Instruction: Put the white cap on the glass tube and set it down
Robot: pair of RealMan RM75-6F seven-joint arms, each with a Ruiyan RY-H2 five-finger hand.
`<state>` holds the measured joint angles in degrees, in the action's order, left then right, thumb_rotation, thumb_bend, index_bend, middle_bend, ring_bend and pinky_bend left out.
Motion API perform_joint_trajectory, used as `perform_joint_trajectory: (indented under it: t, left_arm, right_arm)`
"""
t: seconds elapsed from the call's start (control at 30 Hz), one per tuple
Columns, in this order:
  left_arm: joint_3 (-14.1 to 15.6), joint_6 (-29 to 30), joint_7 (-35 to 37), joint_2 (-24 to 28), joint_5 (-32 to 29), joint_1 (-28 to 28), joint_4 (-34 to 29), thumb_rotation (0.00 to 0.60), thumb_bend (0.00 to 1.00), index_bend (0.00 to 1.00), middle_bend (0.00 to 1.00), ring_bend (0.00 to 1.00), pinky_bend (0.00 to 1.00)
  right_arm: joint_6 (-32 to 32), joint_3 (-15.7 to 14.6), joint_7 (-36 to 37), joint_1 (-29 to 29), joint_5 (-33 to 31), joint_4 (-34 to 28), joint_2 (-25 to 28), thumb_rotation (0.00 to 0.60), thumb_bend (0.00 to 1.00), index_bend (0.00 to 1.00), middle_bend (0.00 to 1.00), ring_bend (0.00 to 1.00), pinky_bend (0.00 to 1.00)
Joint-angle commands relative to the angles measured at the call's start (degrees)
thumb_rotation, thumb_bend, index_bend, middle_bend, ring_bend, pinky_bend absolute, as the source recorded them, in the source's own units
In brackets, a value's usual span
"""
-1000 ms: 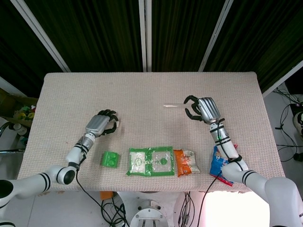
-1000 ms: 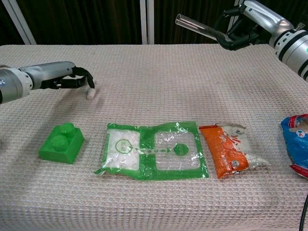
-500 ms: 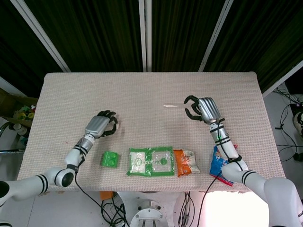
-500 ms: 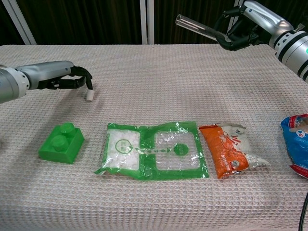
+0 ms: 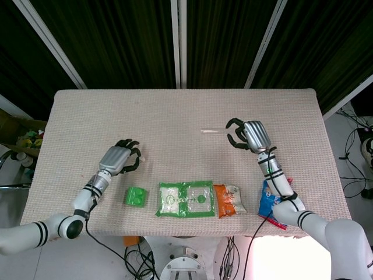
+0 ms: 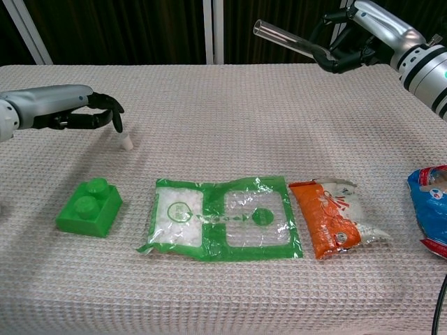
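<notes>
My right hand is raised over the far right of the table and grips the glass tube at one end. The tube lies nearly level, its open end pointing toward the left. The small white cap stands on the cloth left of centre. My left hand hovers just left of the cap with its fingers bent downward and holds nothing. One fingertip hangs close above the cap's left side, with a small gap between them.
A green toy brick sits near the front left. A green-edged clear pouch, an orange snack packet and a blue packet lie in a row along the front. The table is covered in beige waffle cloth.
My left hand has drawn back to the left and come off the cap, which now stands alone a little nearer the front. The right hand and tube have held still.
</notes>
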<state>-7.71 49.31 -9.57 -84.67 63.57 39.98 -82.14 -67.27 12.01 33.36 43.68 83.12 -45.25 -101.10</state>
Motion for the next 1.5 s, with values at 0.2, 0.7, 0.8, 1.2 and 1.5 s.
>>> perform_joint_trajectory:
  t: [0.2,0.7,0.8,1.2,1.5]
  left_arm:
    - [-1.86,2.34,1.96,-1.71,1.26,0.26,1.51,0.137,0.50,0.34,0.11,0.05,0.10]
    - [-2.21,-0.50,-0.24,-6.21,-3.07,2.22,6.52,0.576,0.43,0.35,0.11,0.05,0.10]
    - [-2.00,-1.15,-0.39,-6.79,-3.51,2.42,7.22,0.580,0.43,0.36,0.11,0.05,0.10]
    - [-1.56,0.42,-2.02,-8.43,-3.97,1.84,8.43,0.600,0.39,0.39,0.11,0.05,0.10]
    - [-2.20,0.81,-0.75,-9.80,-3.59,1.72,9.98,0.600,0.38,0.46,0.14,0.05,0.10]
  right_arm:
    - [-0.41,0.33,-0.63,-0.13,-0.03,-0.90,0.86,0.600,0.63,0.96,1.00,1.00,1.00]
    - [-0.46,0.47,-2.43,-0.40,-0.12,-3.47,2.38,0.600,0.63,0.96,1.00,1.00,1.00]
    - [-0.40,0.42,-2.45,-0.45,-0.12,-3.35,2.24,0.600,0.63,0.96,1.00,1.00,1.00]
    - [-0.46,0.28,-2.37,-0.69,-0.07,-3.14,2.05,0.600,0.63,0.96,1.00,1.00,1.00]
    - [-0.35,0.26,-2.40,-0.82,-0.12,-2.90,2.01,0.600,0.63,0.96,1.00,1.00,1.00]
